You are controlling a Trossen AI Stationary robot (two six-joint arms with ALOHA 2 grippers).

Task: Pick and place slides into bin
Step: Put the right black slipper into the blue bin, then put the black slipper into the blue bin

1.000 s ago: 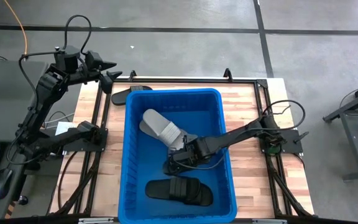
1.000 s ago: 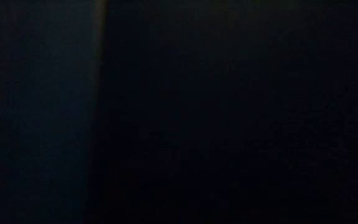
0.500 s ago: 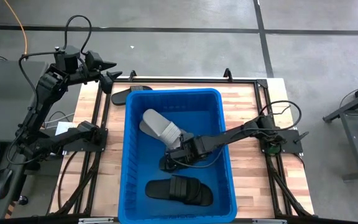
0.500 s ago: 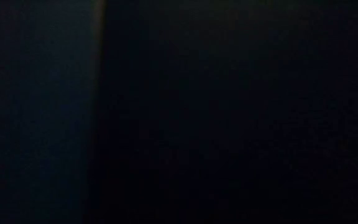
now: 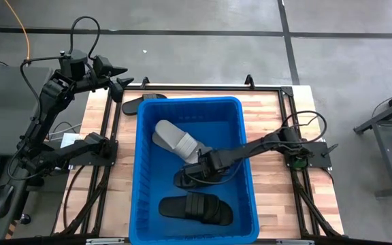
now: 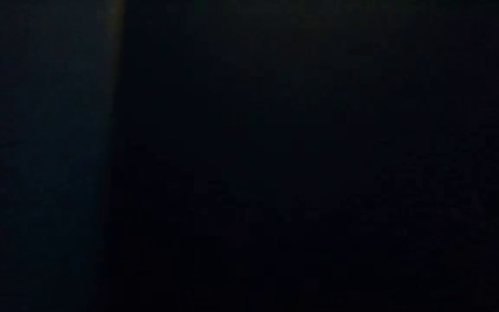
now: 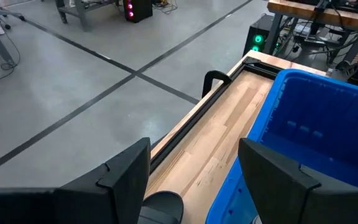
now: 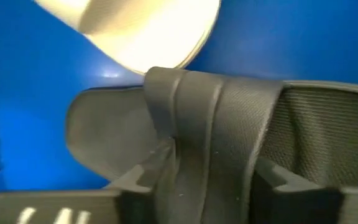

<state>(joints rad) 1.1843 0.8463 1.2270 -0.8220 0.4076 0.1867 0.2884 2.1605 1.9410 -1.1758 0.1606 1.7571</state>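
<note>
The blue bin (image 5: 194, 170) sits in the middle of the wooden tabletop (image 5: 281, 129), and the right arm reaches into it from the right side. The right pincer (image 5: 194, 170) is low inside the bin, over a black slide (image 5: 199, 178) that lies on the bin floor near the middle. In the right wrist view the two dark fingers (image 8: 135, 180) stand on either side of that slide's wide strap (image 8: 210, 130), close against it; whether they grip it or have let go cannot be told. A light grey slide (image 5: 175, 139) lies just beyond it toward the far wall of the bin, and its pale sole fills the corner of the right wrist view. Another black slide (image 5: 196, 208) lies flat near the bin's near wall, apart from the other two. One more black slide (image 5: 141, 102) rests on the tabletop just outside the bin's far left corner. The left pincer (image 5: 118, 76) hangs above that corner of the tabletop, its fingers spread apart and holding nothing. The low view is dark.
</note>
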